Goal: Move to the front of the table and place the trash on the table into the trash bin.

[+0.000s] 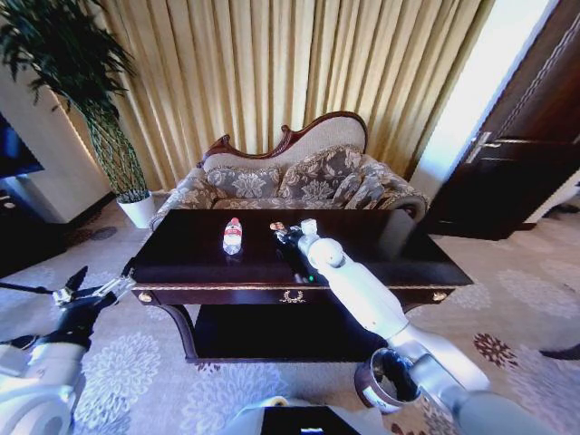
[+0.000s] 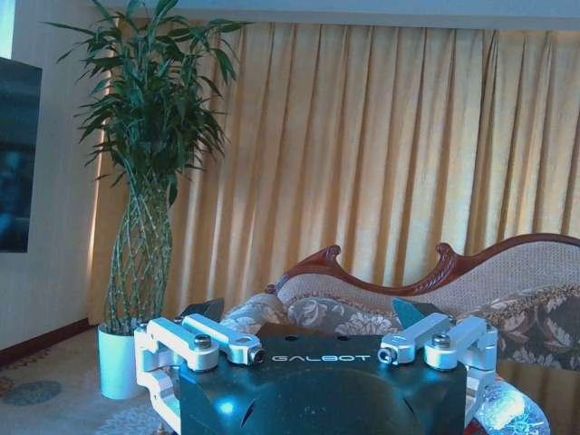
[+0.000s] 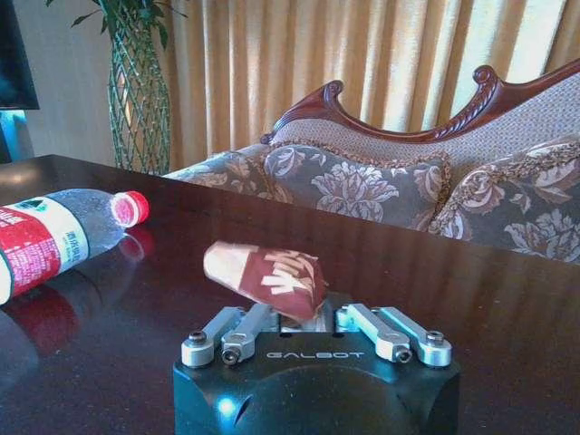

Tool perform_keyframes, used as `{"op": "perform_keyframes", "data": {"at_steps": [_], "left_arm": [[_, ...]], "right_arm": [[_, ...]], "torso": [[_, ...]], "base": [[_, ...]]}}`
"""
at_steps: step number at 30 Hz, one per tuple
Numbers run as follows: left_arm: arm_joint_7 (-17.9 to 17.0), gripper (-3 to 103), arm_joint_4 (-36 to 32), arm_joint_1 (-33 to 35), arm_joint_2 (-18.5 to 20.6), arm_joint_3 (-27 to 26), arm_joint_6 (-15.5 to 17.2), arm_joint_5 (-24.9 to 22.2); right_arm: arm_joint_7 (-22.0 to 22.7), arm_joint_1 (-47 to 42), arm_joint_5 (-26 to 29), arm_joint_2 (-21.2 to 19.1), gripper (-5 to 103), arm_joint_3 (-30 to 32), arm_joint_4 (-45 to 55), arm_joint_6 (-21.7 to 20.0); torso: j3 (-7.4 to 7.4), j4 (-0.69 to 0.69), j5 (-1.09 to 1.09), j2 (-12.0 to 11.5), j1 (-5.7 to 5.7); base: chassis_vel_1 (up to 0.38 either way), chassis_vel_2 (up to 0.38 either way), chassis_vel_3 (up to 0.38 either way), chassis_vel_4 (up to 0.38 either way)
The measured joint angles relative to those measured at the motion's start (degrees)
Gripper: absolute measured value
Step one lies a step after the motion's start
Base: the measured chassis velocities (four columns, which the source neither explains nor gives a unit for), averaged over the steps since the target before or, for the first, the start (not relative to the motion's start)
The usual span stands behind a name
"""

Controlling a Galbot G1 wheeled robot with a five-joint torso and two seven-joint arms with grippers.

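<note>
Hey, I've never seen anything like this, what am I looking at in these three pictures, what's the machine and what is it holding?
This is a two-armed wheeled robot in a sitting room. One picture looks down from its head; the other two come from cameras on its wrists.

Before it stands a dark glossy table, with a floral sofa behind. On the table lies a clear plastic bottle with a red label, on its side.

The right arm reaches over the table. Its right tool is closed on a crumpled orange-brown wrapper, seen close in the right wrist view.

The left tool hangs open off the table's left end, holding nothing. Its camera faces the potted plant and curtains.
</note>
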Motion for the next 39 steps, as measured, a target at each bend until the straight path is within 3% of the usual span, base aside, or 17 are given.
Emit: {"op": "perform_keyframes", "data": {"at_steps": [7, 20, 26, 35, 39], "left_arm": [[0.03, 100, 0.0, 0.02, 0.03, -0.02, -0.1, 0.0], [0.03, 100, 0.0, -0.02, 0.22, 0.09, -0.11, 0.01], [-0.12, 100, 0.0, -0.14, 0.46, 0.1, -0.11, -0.05], [-0.42, 100, 0.0, -0.1, 1.41, 0.01, -0.1, -0.26], [-0.42, 100, 0.0, -0.06, 2.15, 0.06, -0.49, -0.31]], "right_arm": [[0.08, -0.28, 0.15, -0.26, 2, 0.43, 0.56, 0.1], [0.87, -1.82, 0.45, -0.6, 0, 2.5, 2.22, 0.44], [2.36, -3.45, 1.62, -2.63, 0, 5.26, 5.98, 3.03], [4.3, -10.81, 2.42, -8.03, 0, 13.4, 13.68, 6.36], [4.4, -17.34, 1.12, -12.03, 0, 20.96, 16.99, 8.9]], "torso": [[0.0, 0.01, 0.0, 0.0, 0.0], [0.0, 0.01, 0.0, 0.0, 0.0], [0.0, 0.0, 0.0, 0.0, 0.0], [0.0, 0.0, 0.0, 0.0, 0.0], [0.0, 0.0, 0.02, 0.0, 0.0]], "base": [[0.0, 0.0, 0.0, 0.0], [0.0, 0.0, 0.0, 0.0], [0.0, 0.0, 0.0, 0.0], [0.0, 0.0, 0.0, 0.0], [0.0, 0.0, 0.0, 0.0]]}}
